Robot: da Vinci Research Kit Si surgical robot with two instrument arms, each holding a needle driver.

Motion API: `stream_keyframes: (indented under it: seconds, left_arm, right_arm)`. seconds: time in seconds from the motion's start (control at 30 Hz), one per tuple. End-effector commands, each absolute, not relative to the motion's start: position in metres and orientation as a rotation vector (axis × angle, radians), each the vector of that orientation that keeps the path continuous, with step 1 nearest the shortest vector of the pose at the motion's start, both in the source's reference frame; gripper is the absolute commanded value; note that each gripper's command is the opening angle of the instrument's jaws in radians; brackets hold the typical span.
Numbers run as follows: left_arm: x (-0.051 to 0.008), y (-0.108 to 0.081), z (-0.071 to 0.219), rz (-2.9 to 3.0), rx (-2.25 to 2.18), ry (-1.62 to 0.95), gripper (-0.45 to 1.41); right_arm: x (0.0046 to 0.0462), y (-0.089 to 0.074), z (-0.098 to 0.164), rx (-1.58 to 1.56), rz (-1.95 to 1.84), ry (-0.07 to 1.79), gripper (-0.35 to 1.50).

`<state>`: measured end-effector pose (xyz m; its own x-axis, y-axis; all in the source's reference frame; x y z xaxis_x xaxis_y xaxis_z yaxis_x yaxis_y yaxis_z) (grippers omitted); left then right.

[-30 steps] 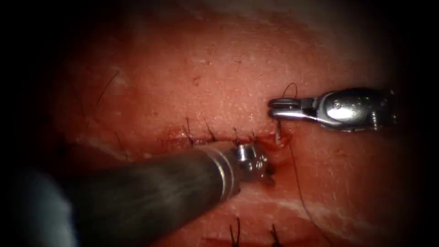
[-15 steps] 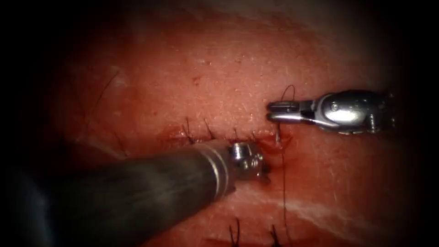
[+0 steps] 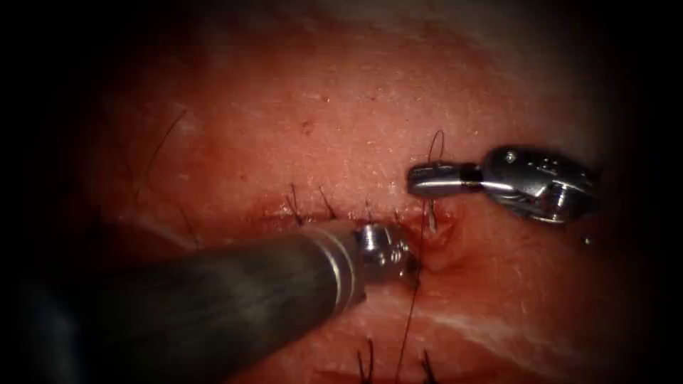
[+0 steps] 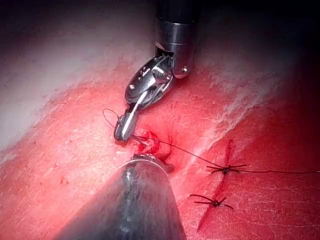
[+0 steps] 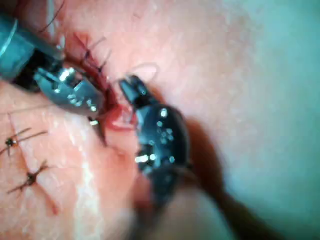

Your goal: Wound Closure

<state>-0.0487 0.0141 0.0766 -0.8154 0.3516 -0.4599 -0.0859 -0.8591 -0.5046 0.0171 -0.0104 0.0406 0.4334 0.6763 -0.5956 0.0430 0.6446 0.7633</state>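
Two tools crowd the red cut's point(image 3: 313, 213) right end: right claw point(image 3: 416, 179) clamped on the curved silver needle point(image 3: 432, 210) lodged in pink tissue point(image 3: 341, 107), left tool's point(image 3: 388, 249) hold unclear; any pull should follow its curve.

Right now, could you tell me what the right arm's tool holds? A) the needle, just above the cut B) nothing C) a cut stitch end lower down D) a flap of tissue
A: the right tool is shut on the needle, which stands up out of the tissue at the cut.
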Motion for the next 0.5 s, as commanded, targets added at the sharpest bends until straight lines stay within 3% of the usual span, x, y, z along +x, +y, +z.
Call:
stream_keyframes:
  seconds: [0.03,0.5]
  left_arm:
    - [-0.0493,0.0136,0.0772,2.698,-0.821,-0.701,-0.08]
    - [-0.0490,0.0139,0.0771,2.701,-0.815,-0.682,-0.11]
  right_arm:
    - [0.0174,-0.0123,0.0416,0.822,0.457,1.049,-0.35]
    - [0.0164,-0.0158,0.0417,1.013,0.614,0.948,-0.35]
